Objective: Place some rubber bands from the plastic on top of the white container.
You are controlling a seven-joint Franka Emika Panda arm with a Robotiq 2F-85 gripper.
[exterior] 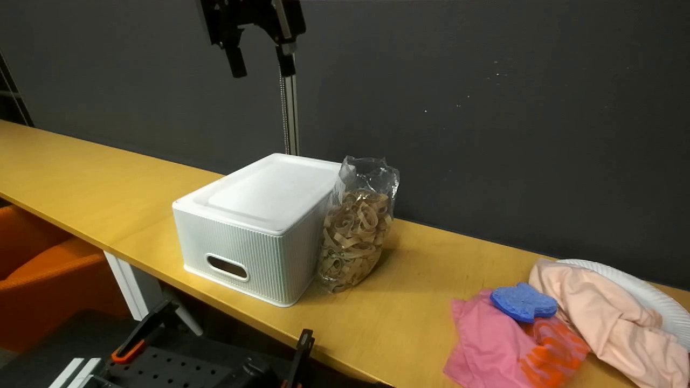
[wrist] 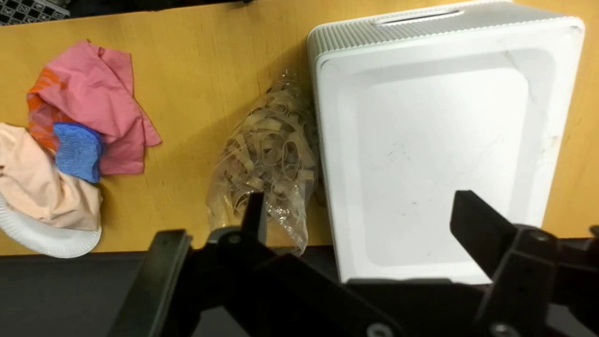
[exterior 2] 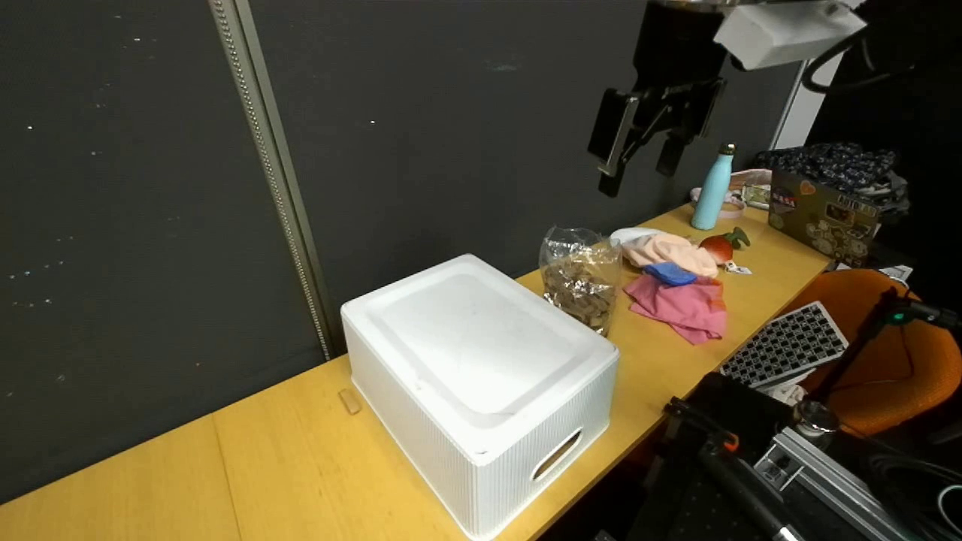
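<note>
We see the white container [exterior: 253, 226] near the tabletop [exterior: 426, 264] edge, room beside the plastic [exterior: 372, 180]; our jaws hang high, parted.

Bagged rubber bands [exterior: 356, 231] beside container [exterior: 256, 229]

Below 2 parted black fingers [exterior: 235, 62] stand a rectangular white box [exterior: 250, 237] and a clear plastic bag [exterior: 373, 175] of tan rubber bands [exterior: 358, 231].
</note>
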